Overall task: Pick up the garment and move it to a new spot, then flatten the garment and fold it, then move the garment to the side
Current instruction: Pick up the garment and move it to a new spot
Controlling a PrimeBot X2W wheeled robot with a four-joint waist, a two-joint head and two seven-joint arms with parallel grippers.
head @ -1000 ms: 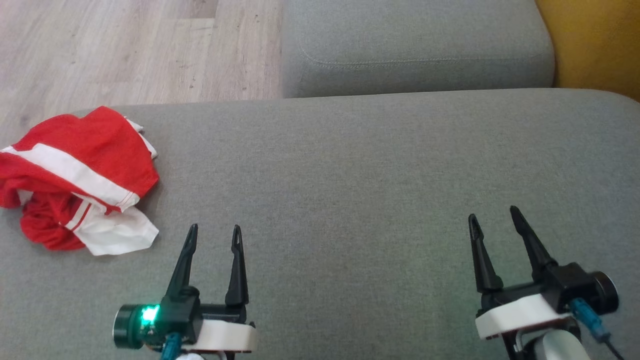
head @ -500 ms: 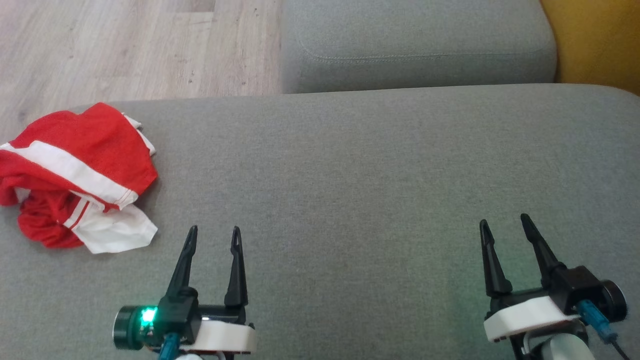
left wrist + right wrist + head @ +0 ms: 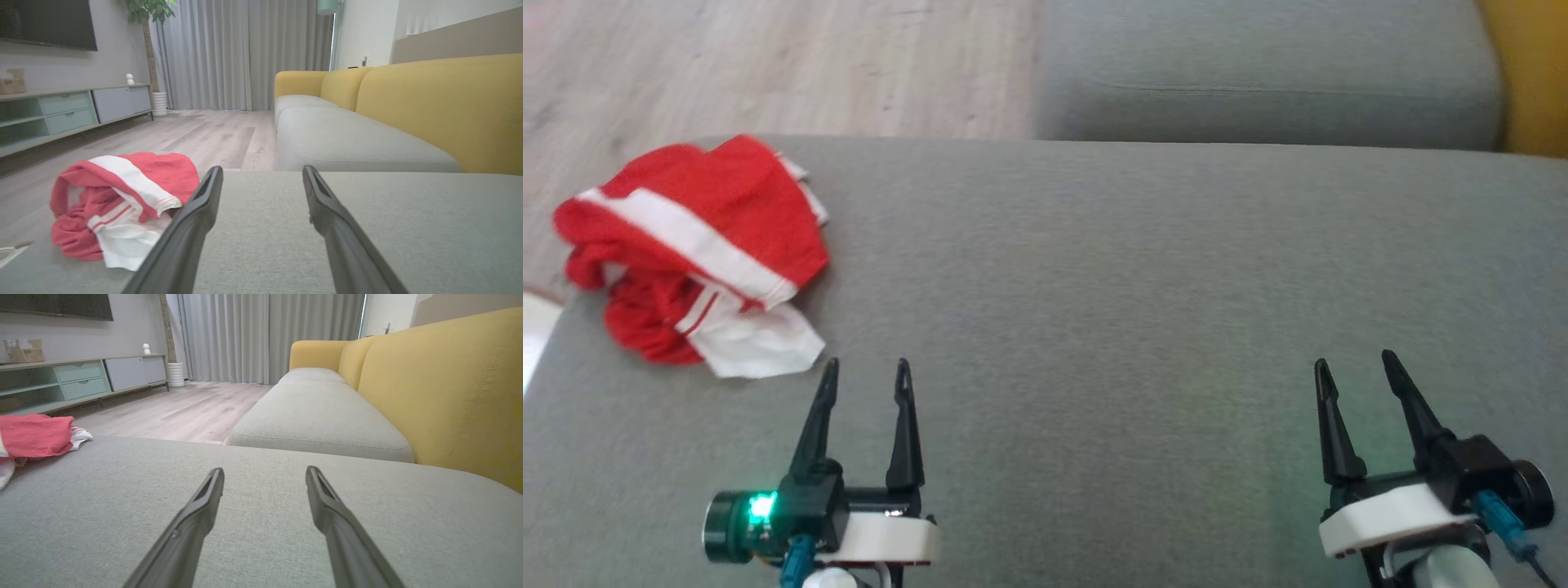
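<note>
Lying crumpled at the far left corner of the grey cushion: red-and-white garment, apparently light, soft, limp; best pinched at a raised upper fold. Left gripper, near it, and right gripper, well apart, both open-jawed, empty.

Grey cushion across the lower frame. Second grey cushion upper right, yellow backrest at the right edge. Pale wood floor upper left. Left wrist view: curtains top centre, TV console left.
</note>
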